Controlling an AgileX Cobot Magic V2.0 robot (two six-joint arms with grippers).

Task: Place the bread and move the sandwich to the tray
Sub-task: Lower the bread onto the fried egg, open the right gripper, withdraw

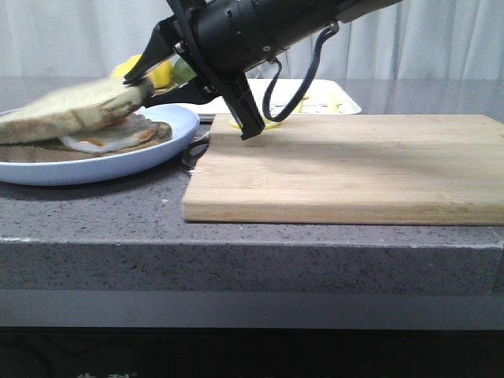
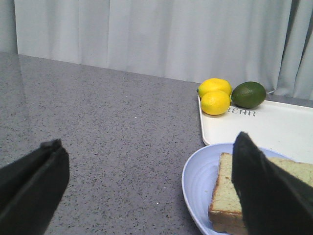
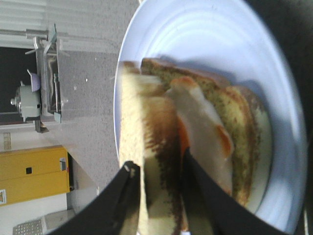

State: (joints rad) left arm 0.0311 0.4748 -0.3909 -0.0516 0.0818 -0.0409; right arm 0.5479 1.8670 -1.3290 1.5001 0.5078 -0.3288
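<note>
Holding the bread [image 1: 75, 109] tilted over the egg let me lower it onto the sandwich [image 1: 110, 138]. Wrist view: my right fingers [image 3: 159, 183] were opening at its crust. Left fingers [image 2: 146, 186] stood spread, waiting beside the plate [image 2: 195, 176]; tray [image 2: 283, 127] beyond.

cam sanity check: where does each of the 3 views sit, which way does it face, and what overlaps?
Front view: low at the counter edge, facing forward over the cutting board; the right arm reaches left, its tool opening at the bread above the plate.
Left wrist view: on the left arm, looking across the counter toward the tray; the open left tool frames it.
Right wrist view: on the right arm, close on the bread over the fried egg; its tool fingers show.
Shared: all three show plate and bread.
</note>
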